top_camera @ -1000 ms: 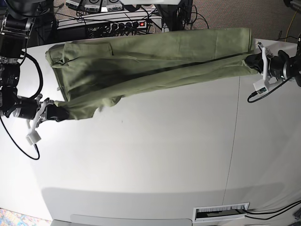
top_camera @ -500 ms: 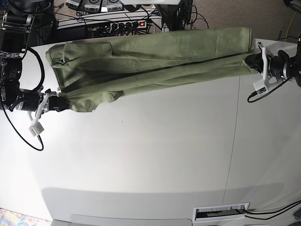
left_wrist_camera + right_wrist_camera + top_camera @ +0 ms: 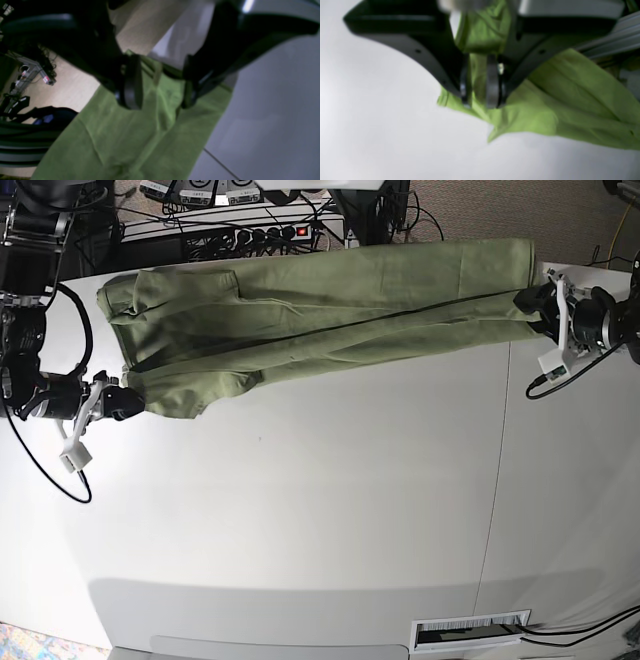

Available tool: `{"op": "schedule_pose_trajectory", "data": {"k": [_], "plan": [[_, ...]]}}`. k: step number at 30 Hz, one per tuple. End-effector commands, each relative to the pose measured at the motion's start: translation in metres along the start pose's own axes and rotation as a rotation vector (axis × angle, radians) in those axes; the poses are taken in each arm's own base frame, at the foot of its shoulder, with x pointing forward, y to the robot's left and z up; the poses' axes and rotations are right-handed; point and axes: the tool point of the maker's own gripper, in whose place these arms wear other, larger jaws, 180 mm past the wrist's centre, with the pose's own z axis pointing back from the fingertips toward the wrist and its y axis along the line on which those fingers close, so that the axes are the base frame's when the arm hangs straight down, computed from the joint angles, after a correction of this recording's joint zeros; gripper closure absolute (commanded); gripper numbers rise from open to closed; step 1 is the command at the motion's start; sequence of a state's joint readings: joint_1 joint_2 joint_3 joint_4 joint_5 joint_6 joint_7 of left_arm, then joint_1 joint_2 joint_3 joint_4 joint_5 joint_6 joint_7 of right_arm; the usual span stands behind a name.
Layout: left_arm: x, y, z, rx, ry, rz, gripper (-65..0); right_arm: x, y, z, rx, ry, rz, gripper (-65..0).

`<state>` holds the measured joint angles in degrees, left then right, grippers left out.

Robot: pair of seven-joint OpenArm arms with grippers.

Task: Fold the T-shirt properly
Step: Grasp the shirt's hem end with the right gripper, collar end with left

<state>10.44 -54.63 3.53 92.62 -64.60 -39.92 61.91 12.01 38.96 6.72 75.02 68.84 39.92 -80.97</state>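
Since a second ago your right gripper [image 3: 128,402], at the left of the base view, has moved a little lower and to the side, and the corner of cloth it had pulled out over the worktop [image 3: 330,510] looks much the same. Your left gripper [image 3: 527,300], at the right of that view, has hardly shifted, but its fingers have parted.

You can see the T-shirt [image 3: 320,305] stretched as a long folded band along the far edge of the white worktop, running from the right gripper across to the left one, its upper edge near the worktop's rim and the power strip [image 3: 255,232] behind it.

In the left wrist view your left gripper [image 3: 160,97] stands with its fingers [image 3: 131,85] spread wide, green cloth [image 3: 140,135] lying between and below them, none of it pinched. That hand has let go.

In the right wrist view your right gripper [image 3: 478,92] has its fingers [image 3: 492,85] close together with a narrow gap, and a fold of the T-shirt [image 3: 545,110] passes between them. The picture is blurred, so you cannot tell whether the pads press the cloth or stand just off it. The rest of the cloth spills to the right across the pale worktop [image 3: 382,125].
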Motion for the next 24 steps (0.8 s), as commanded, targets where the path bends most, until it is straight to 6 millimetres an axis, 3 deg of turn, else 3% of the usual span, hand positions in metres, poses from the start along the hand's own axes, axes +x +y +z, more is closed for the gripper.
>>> {"op": "schedule_pose_trajectory", "data": {"k": [1, 6, 15, 19, 24], "plan": [[0.008, 0.005, 0.011, 0.017, -0.02, -0.016, -27.3, 0.027, 0.002, 0.014, -0.003, -0.078, 0.038, -11.3], [0.01, 0.002, 0.011, 0.016, -0.018, -0.031, -27.3, 0.049, 0.024, 0.007, 0.04, -0.138, 0.091, -11.3], [0.014, -0.005, 0.013, 0.005, -0.008, -0.065, -27.3, 0.057, 0.086, -0.049, 0.247, -0.218, 0.045, -11.2], [0.015, -0.016, 0.014, -0.041, 0.002, -0.062, -29.3, 0.048, 0.111, -0.075, 0.303, -0.154, 0.07, -11.2], [0.006, -0.026, 0.014, -0.095, 0.049, -0.044, -29.2, 0.019, 0.142, -0.109, 0.348, 0.007, 0.151, -10.8]]}}
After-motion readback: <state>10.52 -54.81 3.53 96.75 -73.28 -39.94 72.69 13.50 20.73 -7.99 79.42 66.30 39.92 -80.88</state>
